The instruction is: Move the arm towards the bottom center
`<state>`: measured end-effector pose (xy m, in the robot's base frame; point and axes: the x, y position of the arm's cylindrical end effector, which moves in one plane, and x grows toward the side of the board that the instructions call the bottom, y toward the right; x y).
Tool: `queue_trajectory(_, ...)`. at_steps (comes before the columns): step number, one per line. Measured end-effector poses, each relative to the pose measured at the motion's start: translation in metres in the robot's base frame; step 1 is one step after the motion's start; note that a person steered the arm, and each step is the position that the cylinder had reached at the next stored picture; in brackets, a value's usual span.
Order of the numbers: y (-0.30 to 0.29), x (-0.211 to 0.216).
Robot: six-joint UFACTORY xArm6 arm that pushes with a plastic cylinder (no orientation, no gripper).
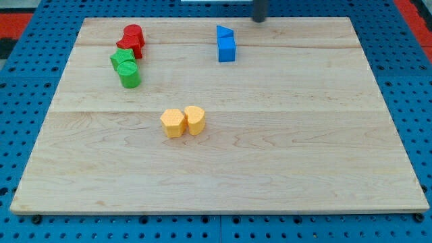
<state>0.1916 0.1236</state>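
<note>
a: where is my tip (259, 19) sitting right now?

b: it is showing at the view's top, a little right of centre, right at the far edge of the wooden board (283, 169). only the short lower end of the dark rod is coming into view; the rest is running out of the top of the picture.

a: and the bottom centre of the board?

b: that area is lying well apart from my tip, across the whole depth of the board, toward the view's bottom. no block is sitting there.

a: which blocks are lying nearest my tip?

b: the two blue ones. a blue triangular block (224, 32) is sitting just left of and below my tip, and a blue cube (227, 49) is touching it on the near side. my tip is not touching either.

a: what is lying between my tip and the bottom centre?

b: two yellow blocks, left of the straight line down. a yellow hexagonal block (173, 123) and a yellow rounded block (195, 119) are sitting side by side, touching, near the board's middle.

a: and on the view's left?

b: a red cylinder (133, 34) and a red star-like block (128, 46) are crowding together near the top left, with a green star-like block (123, 59) and a green cylinder (129, 75) just below them.

a: is the tool holding anything?

b: it is a bare rod with no jaws, so it is gripping nothing.
</note>
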Motion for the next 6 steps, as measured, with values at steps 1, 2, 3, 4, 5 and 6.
queue_trajectory(1,0.072,0.041)
queue_trajectory(2,0.099,0.109)
queue_trajectory(3,0.091,0.181)
queue_trajectory(4,0.041,0.244)
queue_trajectory(5,-0.033,0.297)
queue_trajectory(6,-0.102,0.343)
